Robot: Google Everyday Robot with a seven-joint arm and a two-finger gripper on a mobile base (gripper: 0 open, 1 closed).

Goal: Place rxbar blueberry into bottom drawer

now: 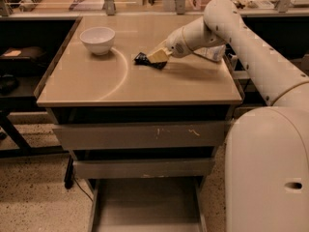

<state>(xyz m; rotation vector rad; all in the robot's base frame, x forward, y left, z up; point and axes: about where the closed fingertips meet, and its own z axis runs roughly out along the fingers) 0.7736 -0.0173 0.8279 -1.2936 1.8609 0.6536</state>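
Observation:
The rxbar blueberry (141,58) is a small dark wrapper lying flat on the tan tabletop (120,81), right of the bowl. My gripper (157,57) reaches in from the right and is down over the bar's right end, touching or nearly touching it. The bar's left end sticks out past the gripper. The bottom drawer (145,204) is pulled out below the table front, its flat grey floor bare.
A white bowl (98,38) stands at the back left of the tabletop. A clear bottle with a white label (212,53) lies behind my arm at the right edge. Two upper grey drawers (140,135) are closed. My white base (268,173) fills the lower right.

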